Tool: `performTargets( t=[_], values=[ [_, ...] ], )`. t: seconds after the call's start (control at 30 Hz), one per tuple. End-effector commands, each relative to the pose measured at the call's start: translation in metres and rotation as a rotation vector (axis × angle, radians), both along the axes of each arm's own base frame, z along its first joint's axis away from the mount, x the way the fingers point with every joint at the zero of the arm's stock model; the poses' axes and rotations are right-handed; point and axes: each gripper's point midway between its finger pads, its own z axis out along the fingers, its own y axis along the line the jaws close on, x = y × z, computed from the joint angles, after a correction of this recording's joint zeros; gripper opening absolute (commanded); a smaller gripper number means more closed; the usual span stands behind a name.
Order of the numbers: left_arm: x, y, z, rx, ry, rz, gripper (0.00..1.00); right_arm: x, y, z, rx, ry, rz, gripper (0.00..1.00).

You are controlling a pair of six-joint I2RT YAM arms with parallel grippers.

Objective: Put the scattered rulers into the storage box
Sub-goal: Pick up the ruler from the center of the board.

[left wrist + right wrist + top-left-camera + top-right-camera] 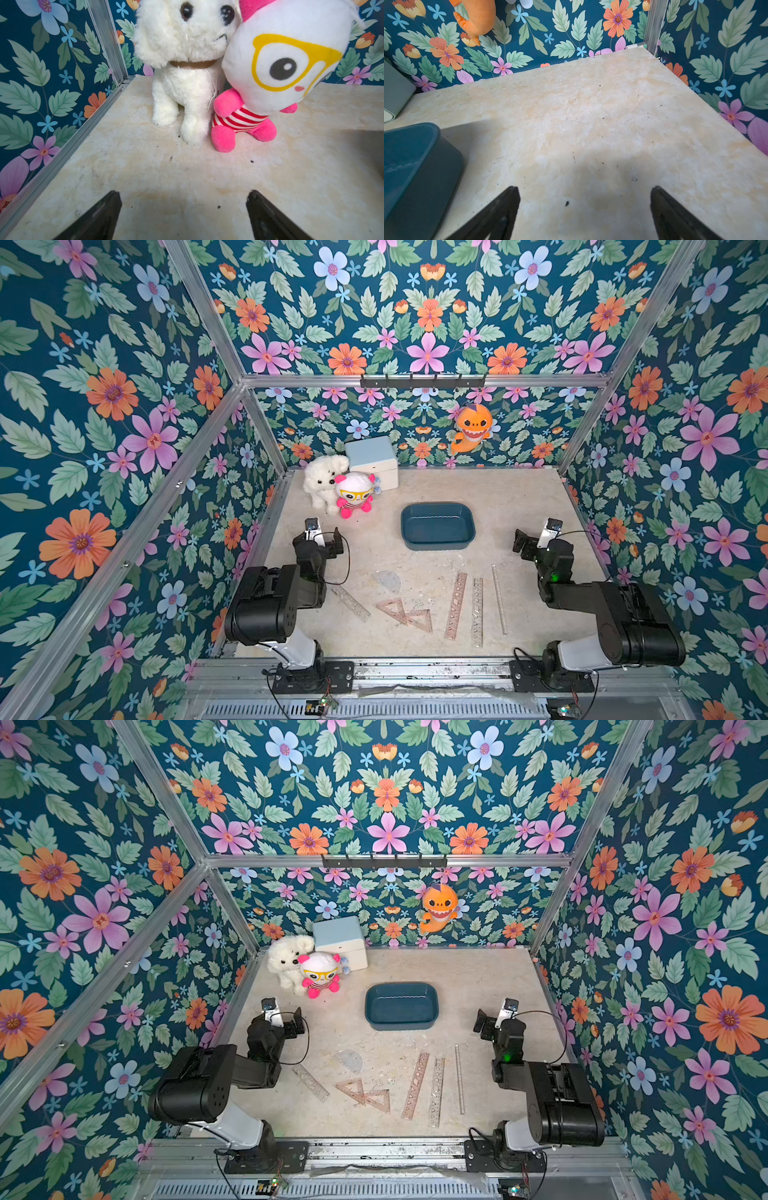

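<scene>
Several clear and pinkish rulers lie flat on the near half of the table: a short strip (351, 603), a protractor (387, 580), two triangles (392, 610) (420, 620), and three long strips (456, 605) (478, 611) (499, 599). Behind them, mid-table, stands the dark teal storage box (436, 544) with nothing in it; its corner (415, 166) shows in the right wrist view. My left gripper (185, 195) (321, 537) hovers open at the left, facing the plush toys. At the right, my right gripper (584, 191) (537, 541) is open over bare table. Neither holds anything.
A white plush dog (324, 481) and a pink-and-white doll (354, 493) sit at the back left, in front of a pale blue cube box (372, 460). An orange shark toy (471, 427) hangs on the back wall. Flowered walls with aluminium frames enclose the table.
</scene>
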Motion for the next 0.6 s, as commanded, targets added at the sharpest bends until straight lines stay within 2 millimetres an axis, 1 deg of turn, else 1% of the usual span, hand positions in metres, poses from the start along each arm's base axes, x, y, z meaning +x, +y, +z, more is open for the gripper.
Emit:
performTargets(
  t=[0.0,0.57],
  values=[
    [0.0021,0.0005,0.0053,0.004,-0.019,0.002,0.99,0.0024,-0.0002,0.0060,-0.004,-0.022,-0.001,0.99],
    [-0.0002,-0.0001,0.0057,0.019,-0.023,0.014,0.99,0.0023,-0.0013,0.0062,-0.007,-0.023,-0.007,0.99]
  ],
)
